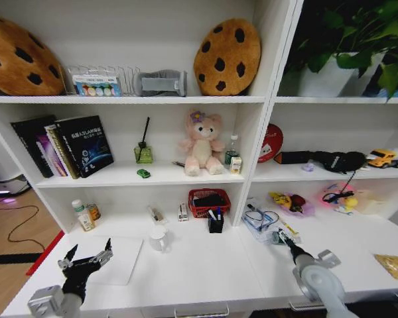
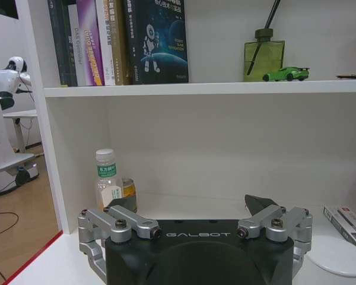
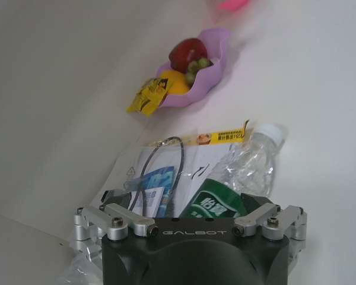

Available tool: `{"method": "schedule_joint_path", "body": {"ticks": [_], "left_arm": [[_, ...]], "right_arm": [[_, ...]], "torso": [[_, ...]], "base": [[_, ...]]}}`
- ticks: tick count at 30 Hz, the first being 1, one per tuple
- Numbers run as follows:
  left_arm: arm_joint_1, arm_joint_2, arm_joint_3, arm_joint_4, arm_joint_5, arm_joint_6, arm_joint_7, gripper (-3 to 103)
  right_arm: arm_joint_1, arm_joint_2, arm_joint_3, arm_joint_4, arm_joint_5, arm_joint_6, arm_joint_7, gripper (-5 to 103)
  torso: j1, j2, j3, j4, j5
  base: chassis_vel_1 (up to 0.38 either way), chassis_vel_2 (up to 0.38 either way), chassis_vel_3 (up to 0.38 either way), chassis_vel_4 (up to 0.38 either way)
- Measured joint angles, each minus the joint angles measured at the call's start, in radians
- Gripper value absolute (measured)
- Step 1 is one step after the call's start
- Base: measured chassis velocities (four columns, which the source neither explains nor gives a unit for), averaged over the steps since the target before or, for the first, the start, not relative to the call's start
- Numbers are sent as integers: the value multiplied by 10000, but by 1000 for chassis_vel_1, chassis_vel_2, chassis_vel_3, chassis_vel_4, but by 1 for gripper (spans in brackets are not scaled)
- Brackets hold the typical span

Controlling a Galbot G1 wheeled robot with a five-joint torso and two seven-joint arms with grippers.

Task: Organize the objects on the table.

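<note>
On the white surface (image 1: 205, 271) below the shelves, the right gripper (image 1: 284, 241) reaches a crumpled plastic bottle (image 3: 240, 178) with a green label, lying on a clear packet of papers and a cable (image 3: 157, 172) near the back of the surface. Its fingers spread wide to either side of the bottle, closed on nothing. The bottle looks empty, light and thin-walled; it would likely dent and slip under a squeeze, so the labelled middle, across the narrow width, seems the surest place to take it. The slick packet beneath could slide or lift with it. A purple dish of fruit (image 3: 193, 74) with a yellow wrapper sits just beyond, close enough to be nudged.

The left gripper (image 1: 86, 260) hovers with fingers apart and empty over the near left of the surface, by a flat white pad (image 1: 123, 260). Ahead of it stand a green-labelled bottle (image 2: 108, 181) and a small jar (image 2: 129, 191) against the shelf wall. The tiny green toy car (image 2: 286, 73) rests on the shelf above beside a green diffuser (image 2: 262, 58). A white cup (image 1: 158, 238) stands mid-surface, well apart from both grippers.
</note>
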Motion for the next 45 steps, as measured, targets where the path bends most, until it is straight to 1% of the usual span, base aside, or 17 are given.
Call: {"method": "schedule_joint_path", "body": {"ticks": [2,4,8,16,23,26,28,30,31,33,34,36,37,39,43,44,45], "left_arm": [[0,0,0,-1,1,0,0,100],[0,0,0,-1,0,0,0,100],[0,0,0,0,0,0,-1,100],[0,0,0,-1,1,0,0,100],[0,0,0,-1,0,0,0,100],[0,0,0,0,0,1,0,100],[0,0,0,-1,1,1,0,100],[0,0,0,0,0,1,0,100],[0,0,0,0,0,1,0,100],[0,0,0,-1,0,1,0,100],[0,0,0,-1,0,1,0,100],[0,0,0,0,0,1,0,100],[0,0,0,0,0,1,0,100],[0,0,0,-1,0,1,0,100],[0,0,0,0,0,1,0,100],[0,0,0,0,0,1,0,100],[0,0,0,0,0,2,1,100]], "right_arm": [[357,20,-28,-134,484,-103,375,100],[853,116,-64,-251,1323,-235,1146,100],[904,403,-74,-242,1598,-287,1580,100],[925,927,285,-488,1561,-297,1575,98],[1249,1290,713,-801,2126,-294,1609,96],[1306,1319,884,-968,2685,-367,1691,83],[1311,1317,915,-1012,2731,-371,1689,83],[1313,1297,1002,-1124,2819,-378,1669,73],[1313,1297,1002,-1124,2819,-378,1669,73],[1215,1255,1080,-1164,2877,-392,1550,61],[1215,1255,1080,-1164,2877,-392,1550,61],[1172,1231,1150,-1205,2892,-400,1508,51],[1172,1231,1150,-1205,2892,-400,1508,51],[1079,1197,1183,-1184,2887,-418,1453,41],[906,1161,1210,-984,2834,-493,1440,35],[733,1124,1219,-740,2695,-604,1340,32],[269,962,1345,-31,2401,-955,837,25]], "torso": [[0,-1,0,-2,1],[1,0,0,1,-4],[0,0,0,-4,-2],[0,0,-1,-3,0],[0,0,-1,-1,-1],[0,1,-2,-2,-5],[-1,2,-2,-2,-5],[-2,2,-3,-2,-7],[-2,2,-3,-2,-7],[-3,2,-2,-1,-1],[-3,2,-2,-1,-1],[-2,3,-2,-3,-1],[-2,3,-2,-3,-1],[-2,3,-2,-2,-1],[-1,1,0,-2,5],[-1,-1,1,-1,14],[1,-2,1,1,13]], "base": [[0,0,0,0],[0,0,0,0],[0,0,0,0],[0,0,0,0],[0,0,0,0],[0,0,0,0],[0,0,0,0],[0,0,0,0],[0,0,0,0],[0,0,0,0],[0,0,0,0],[0,0,0,0],[0,0,0,0],[0,0,0,0],[0,0,0,0],[0,0,0,0],[0,0,0,0]]}}
